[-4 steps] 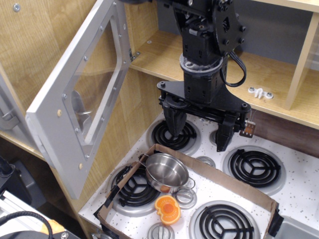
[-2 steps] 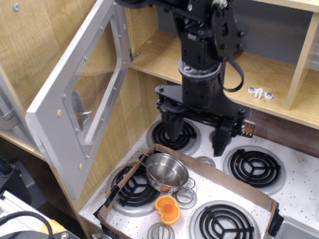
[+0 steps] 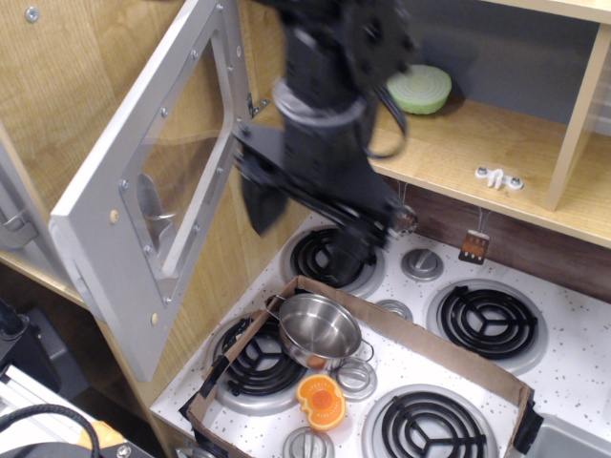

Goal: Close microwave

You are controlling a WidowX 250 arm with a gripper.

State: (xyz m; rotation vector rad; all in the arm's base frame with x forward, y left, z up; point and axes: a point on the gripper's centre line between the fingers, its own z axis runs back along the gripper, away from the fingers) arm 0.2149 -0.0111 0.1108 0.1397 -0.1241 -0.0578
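The microwave's silver-grey door stands swung wide open to the left, its clear window and grey handle showing through. The wooden cavity is open behind it. My black gripper hangs blurred just right of the door's inner face, above the stove's back left burner. Its two fingers are spread apart and hold nothing. I cannot tell whether it touches the door.
A green and white disc lies inside the cavity. Below is a toy stove with several black coil burners. A cardboard tray holds a steel pan and an orange piece.
My gripper has swung left from over the back burners toward the open door, and its wrist has turned. The green disc in the cavity is now uncovered. The door has not moved.
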